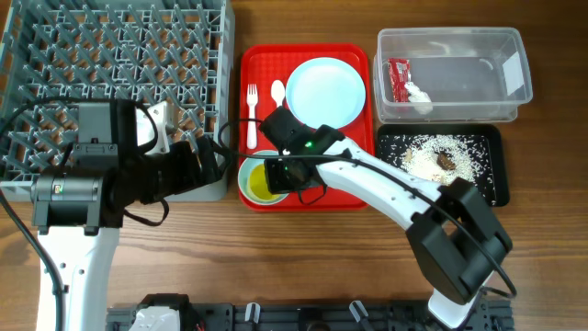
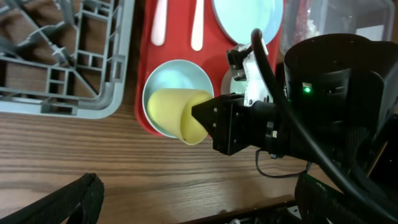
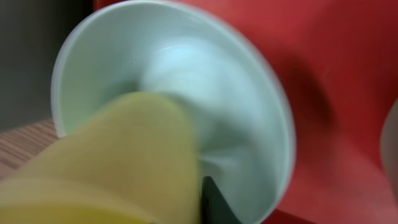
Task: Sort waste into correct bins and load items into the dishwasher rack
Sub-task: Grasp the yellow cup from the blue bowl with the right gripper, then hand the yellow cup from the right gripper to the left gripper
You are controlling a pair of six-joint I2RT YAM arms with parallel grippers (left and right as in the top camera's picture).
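While the right gripper (image 2: 200, 116) clamps the tilted yellow cup (image 2: 174, 115) over the pale blue bowl (image 2: 171, 74) at the red tray's (image 1: 257, 60) 7 o'clock, the left gripper (image 1: 209, 161) stands open at the bowl's 9 o'clock.

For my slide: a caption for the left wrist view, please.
Right gripper shut on yellow cup, tilted over a blue bowl.

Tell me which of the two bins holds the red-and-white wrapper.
The clear plastic tub: the wrapper lies at its left end. The black tray next to it holds only white crumbs and a brown scrap.
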